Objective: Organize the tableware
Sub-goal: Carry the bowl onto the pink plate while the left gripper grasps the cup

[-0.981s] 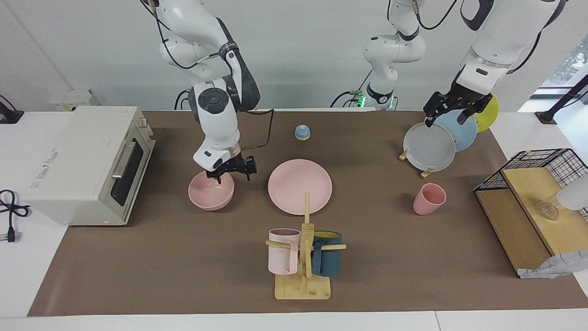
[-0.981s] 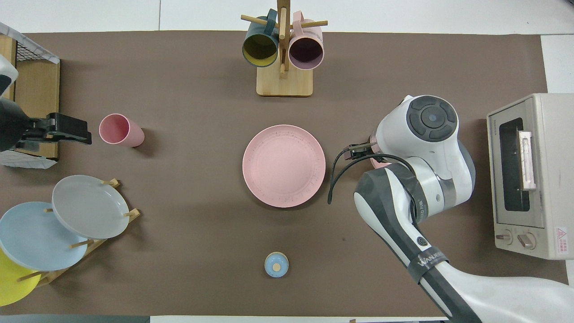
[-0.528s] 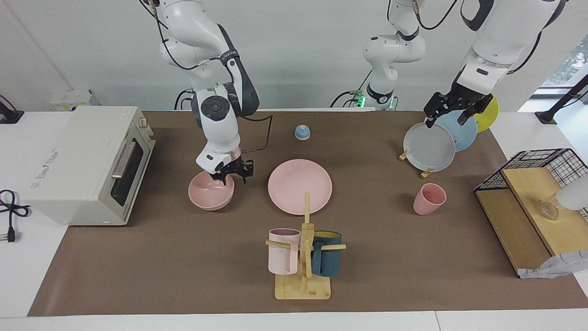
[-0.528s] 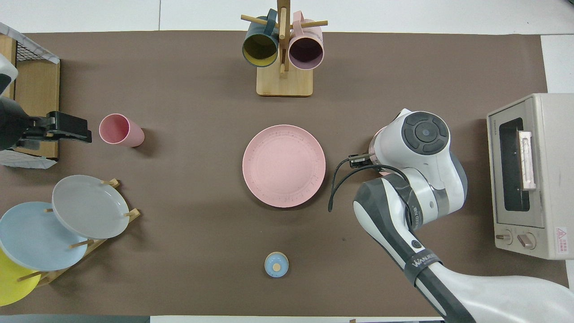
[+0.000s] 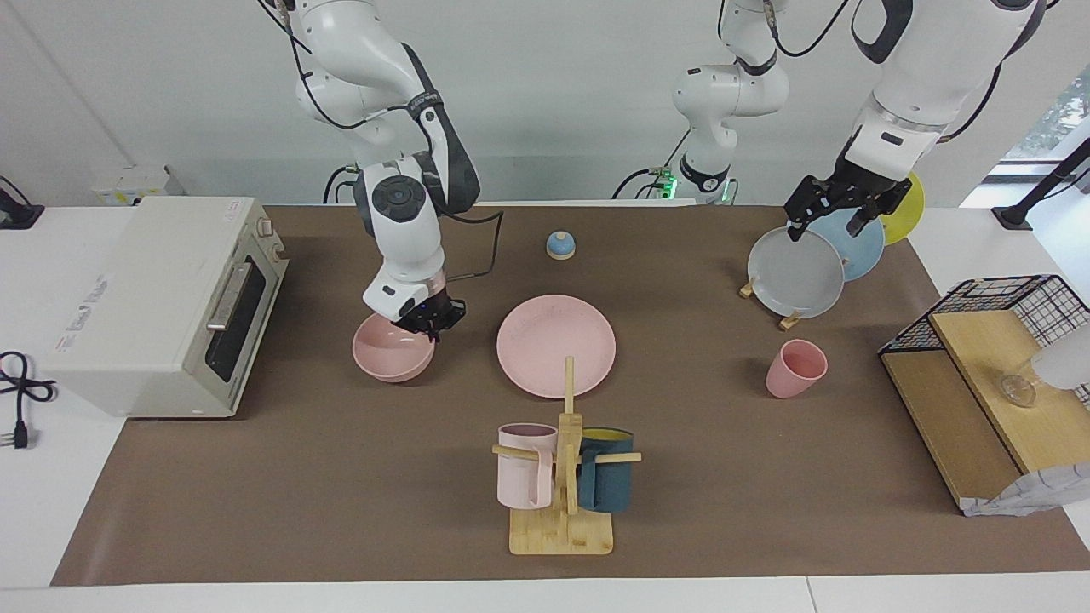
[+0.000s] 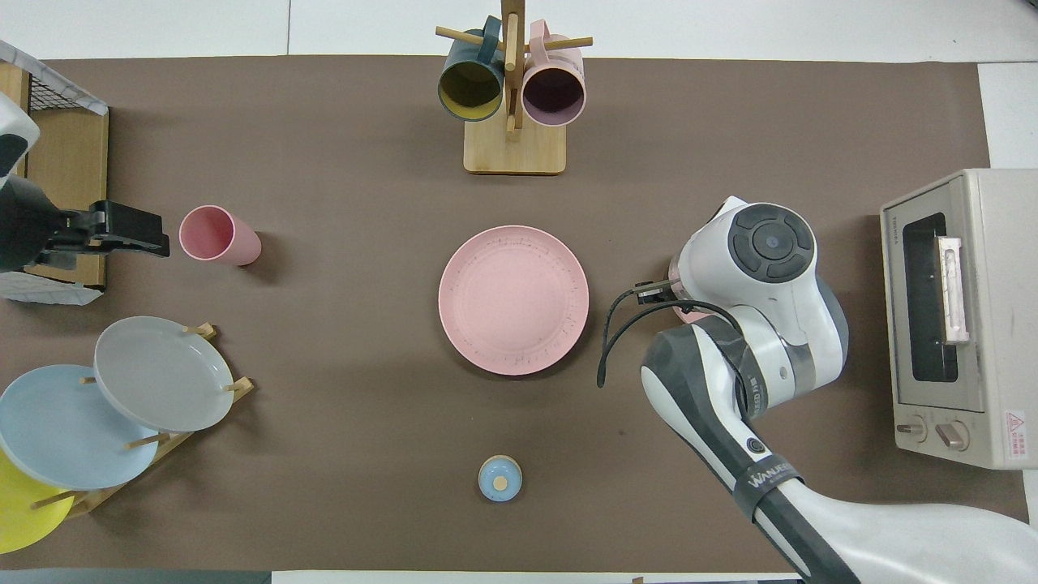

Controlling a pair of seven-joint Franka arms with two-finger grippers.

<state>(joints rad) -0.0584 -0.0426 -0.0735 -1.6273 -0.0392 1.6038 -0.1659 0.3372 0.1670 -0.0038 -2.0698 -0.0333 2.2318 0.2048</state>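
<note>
On the brown mat, the right gripper has closed onto the pink bowl's rim, likely ready to lift; the left gripper waits spread high above the pink cup.

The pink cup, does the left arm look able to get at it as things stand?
Probably yes. The pink cup stands upright on the mat at the left arm's end of the table, with nothing beside it. The left end effector hangs high over the cup.

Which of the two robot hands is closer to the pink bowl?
The right one. The right gripper is down at the pink bowl's rim, beside the toaster oven. The left gripper hangs over the pink cup at the table's other end.
</note>
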